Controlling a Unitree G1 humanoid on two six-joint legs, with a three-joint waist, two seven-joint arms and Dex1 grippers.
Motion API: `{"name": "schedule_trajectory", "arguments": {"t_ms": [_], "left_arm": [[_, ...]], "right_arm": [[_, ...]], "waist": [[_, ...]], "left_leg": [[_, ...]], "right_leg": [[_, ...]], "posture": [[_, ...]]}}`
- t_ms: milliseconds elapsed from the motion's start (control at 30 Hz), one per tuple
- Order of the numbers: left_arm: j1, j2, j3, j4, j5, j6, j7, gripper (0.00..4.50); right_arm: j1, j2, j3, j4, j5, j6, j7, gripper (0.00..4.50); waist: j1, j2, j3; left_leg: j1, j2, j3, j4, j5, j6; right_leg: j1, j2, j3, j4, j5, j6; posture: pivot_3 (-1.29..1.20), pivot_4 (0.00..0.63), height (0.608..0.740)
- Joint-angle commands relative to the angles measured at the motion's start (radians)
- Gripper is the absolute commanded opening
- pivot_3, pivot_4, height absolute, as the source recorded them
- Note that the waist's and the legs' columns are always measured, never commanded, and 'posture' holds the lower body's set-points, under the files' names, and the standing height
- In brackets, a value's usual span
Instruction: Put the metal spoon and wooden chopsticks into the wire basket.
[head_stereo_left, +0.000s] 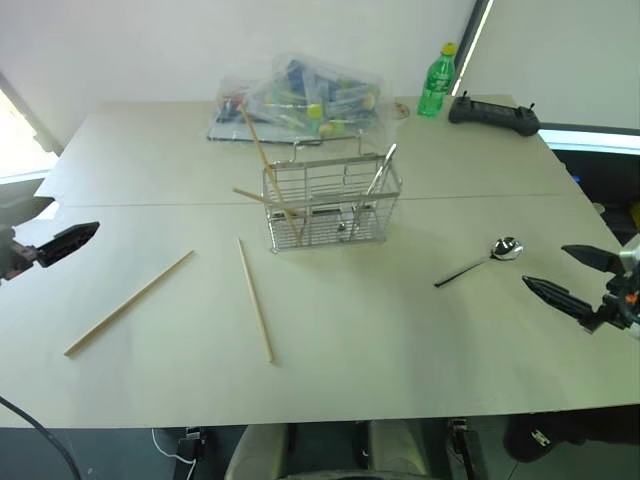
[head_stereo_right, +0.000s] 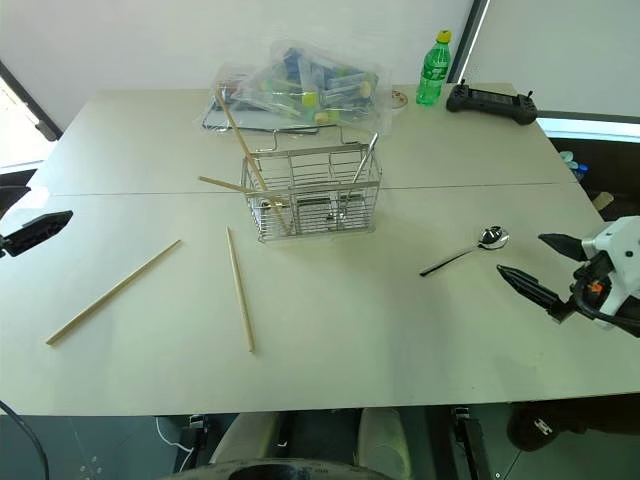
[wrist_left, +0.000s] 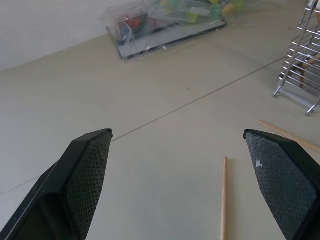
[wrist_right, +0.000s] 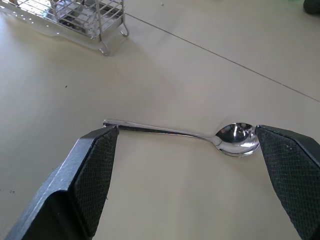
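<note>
Both black two-fingered grippers, left (wrist_left: 177, 185) and right (wrist_right: 187, 175), gape wide; slim shiny metal spoon (wrist_right: 200, 134) lies right of silver wire basket (head_stereo_left: 330, 205).

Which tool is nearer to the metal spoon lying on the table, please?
Right. The right tool hovers open just beside the metal spoon, while the left tool sits far across the table, near the loose wooden chopsticks.

head stereo pair looking down over pale beige table (head_stereo_left: 400, 360) | wrist cameras sitting low, facing forward | all sharing silver wire-grid basket (head_stereo_left: 330, 205)
</note>
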Motion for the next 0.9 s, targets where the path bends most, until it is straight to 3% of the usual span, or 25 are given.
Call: {"name": "schedule_trajectory", "arguments": {"t_ms": [33, 500, 900], "left_arm": [[-0.015, 0.027, 0.007, -0.005, 0.006, -0.039, -0.013, 4.44], [-0.043, 0.039, -0.028, -0.006, 0.01, -0.028, -0.009, 4.44], [-0.078, 0.025, -0.086, -0.088, -0.024, 0.026, -0.021, 4.44]], "right_arm": [[-0.015, 0.004, -0.029, -0.024, 0.015, -0.009, -0.005, 4.5], [-0.013, 0.005, -0.029, -0.019, 0.012, -0.018, -0.001, 4.5], [-0.067, -0.062, -0.018, 0.036, -0.025, -0.034, 0.035, 4.5]], "waist": [[0.0, 0.0, 0.0], [0.0, 0.0, 0.0], [-0.001, 0.0, 0.0]], "left_leg": [[0.0, 0.0, 0.0, 0.0, 0.0, 0.0], [0.001, 0.0, 0.0, 0.001, 0.0, 0.0], [0.003, 0.0, 0.002, 0.001, 0.0, 0.0]], "right_leg": [[0.0, 0.0, 0.0, 0.0, 0.0, 0.0], [0.0, 0.0, 0.0, 0.002, 0.0, 0.0], [0.001, 0.0, 0.0, 0.005, 0.0, 0.0]], "posture": [[0.0, 0.15, 0.731], [0.0, 0.15, 0.731], [0.0, 0.15, 0.731]]}}
